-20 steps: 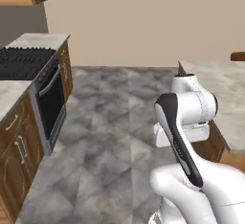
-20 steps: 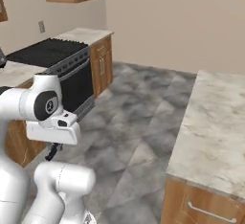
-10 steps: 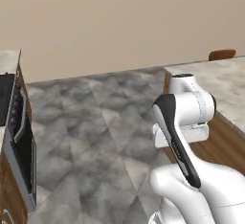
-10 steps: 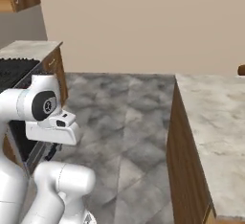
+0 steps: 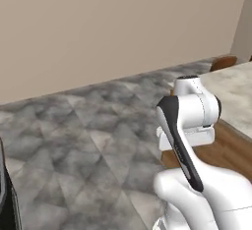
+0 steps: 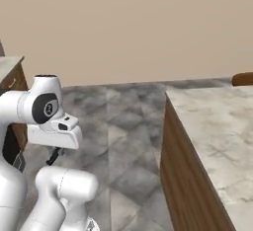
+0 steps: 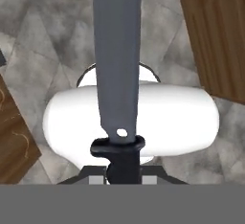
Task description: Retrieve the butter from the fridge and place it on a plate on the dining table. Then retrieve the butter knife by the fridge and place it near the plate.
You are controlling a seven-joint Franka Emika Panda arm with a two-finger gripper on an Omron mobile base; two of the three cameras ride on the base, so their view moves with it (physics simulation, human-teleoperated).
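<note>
My gripper (image 7: 123, 177) is shut on the butter knife (image 7: 117, 50). In the hand view, its black handle sits between the jaws and its long grey blade runs straight up the picture, over the floor. In the right base view the knife's handle (image 6: 53, 155) hangs as a small dark shape under the white hand, tucked close to the arm. The dining table (image 6: 217, 126) with its marbled stone top and wooden side stands to the right, and its corner (image 5: 236, 84) shows in the left base view.
A brown chair back (image 6: 243, 79) rises behind the table's far end (image 5: 224, 63). A wooden counter end (image 6: 11, 74) stands at the left, and a black stove edge (image 5: 5, 199) sits low left. Grey tiled floor (image 5: 88, 135) reaches to the beige wall.
The whole picture has swung: the stove and cabinets slid off to the left and the dining table came closer on the right. The arm keeps its tucked pose, knife still held.
</note>
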